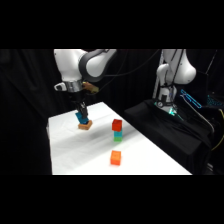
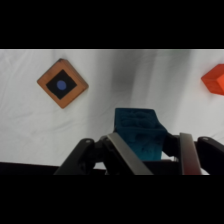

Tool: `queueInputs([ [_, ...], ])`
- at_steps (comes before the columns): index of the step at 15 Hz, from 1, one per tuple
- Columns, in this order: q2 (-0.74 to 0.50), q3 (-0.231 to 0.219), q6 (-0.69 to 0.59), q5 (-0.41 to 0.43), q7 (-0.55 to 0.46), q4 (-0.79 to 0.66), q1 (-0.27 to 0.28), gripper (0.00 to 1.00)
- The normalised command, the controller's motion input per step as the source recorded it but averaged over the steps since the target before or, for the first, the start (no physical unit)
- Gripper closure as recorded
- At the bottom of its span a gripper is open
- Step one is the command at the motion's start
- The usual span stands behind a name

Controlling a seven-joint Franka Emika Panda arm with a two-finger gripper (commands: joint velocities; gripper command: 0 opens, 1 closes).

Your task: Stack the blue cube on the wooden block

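The small teal-blue cube (image 2: 139, 134) is clamped between the two-finger gripper (image 2: 150, 150), carried toward the flat brown wooden block (image 2: 62, 83) for stacking.

The white arm reaches in from above, its wrist pointing straight down over the counter's (image 1: 150, 155) far left part. The hand (image 1: 82, 116) hangs well above the counter, its two fingers (image 2: 186, 150) clamped on the sides of the blue cube (image 2: 140, 134).

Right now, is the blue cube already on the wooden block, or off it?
Off it. The pincer holds the blue cube between its fingers, and the wrist view shows the wooden block bare.
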Motion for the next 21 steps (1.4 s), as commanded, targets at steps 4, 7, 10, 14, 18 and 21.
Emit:
queueInputs([
  [4, 0.08, -0.106, 0.04, 0.122, 0.30, 0.10, -0.062, 0.74],
  [7, 0.12, -0.054, 0.19, 0.175, 0.27, 0.07, -0.026, 0.74],
  [10, 0.16, -0.099, 0.35, 0.068, 0.35, 0.05, 0.042, 0.74],
  [14, 0.11, -0.122, 0.26, 0.049, 0.31, 0.03, 0.040, 0.74],
  [18, 0.04, -0.110, 0.22, 0.042, 0.23, -0.05, 0.042, 0.74],
  [21, 0.02, -0.094, 0.21, 0.059, 0.21, -0.07, 0.047, 0.74],
])
